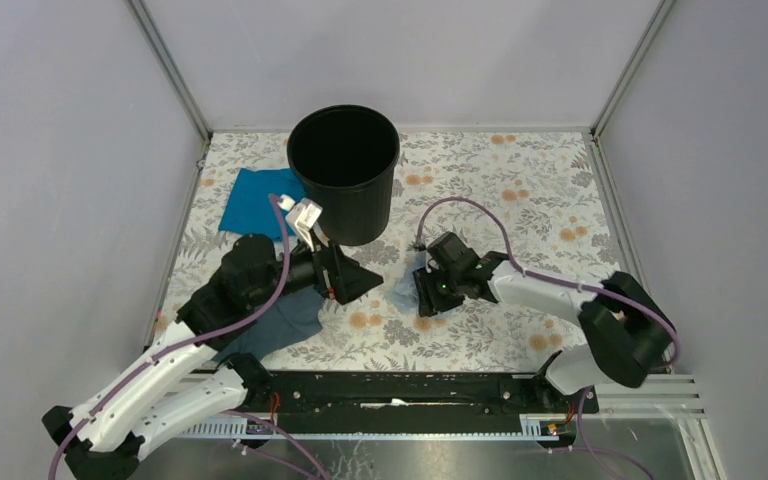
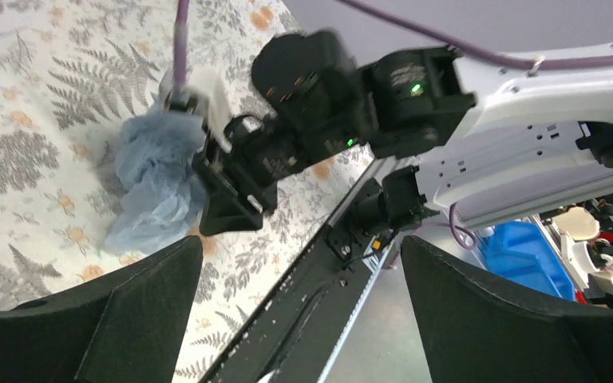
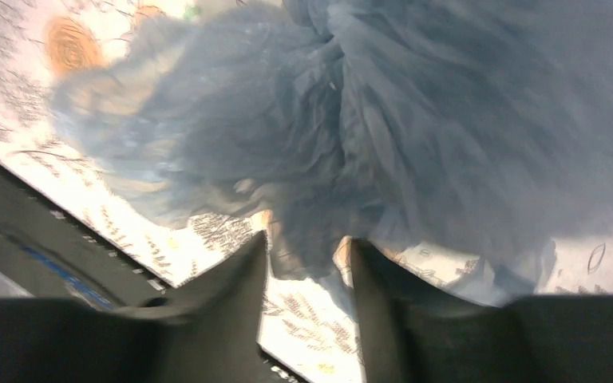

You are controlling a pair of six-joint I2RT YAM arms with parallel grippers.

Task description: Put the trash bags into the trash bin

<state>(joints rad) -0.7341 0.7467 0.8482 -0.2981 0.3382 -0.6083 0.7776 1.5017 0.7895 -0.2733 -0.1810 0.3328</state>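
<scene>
The trash bin [image 1: 344, 170], a round black bucket, stands upright at the back middle of the table. The pale blue trash bag [image 1: 403, 290] lies crumpled on the floral table in front of the bin. It also shows in the left wrist view [image 2: 156, 179] and fills the right wrist view [image 3: 415, 120]. My right gripper [image 1: 425, 295] is low at the bag's right edge, and its fingers [image 3: 231, 279] are opening, with the bag just beyond their tips. My left gripper [image 1: 365, 283] hovers just left of the bag, with its fingers [image 2: 128, 311] wide apart and empty.
A bright teal folded cloth [image 1: 255, 200] lies left of the bin. A dull grey-blue cloth [image 1: 285, 320] lies under my left arm. A black rail [image 1: 410, 390] runs along the near table edge. Grey walls close in the sides and the back.
</scene>
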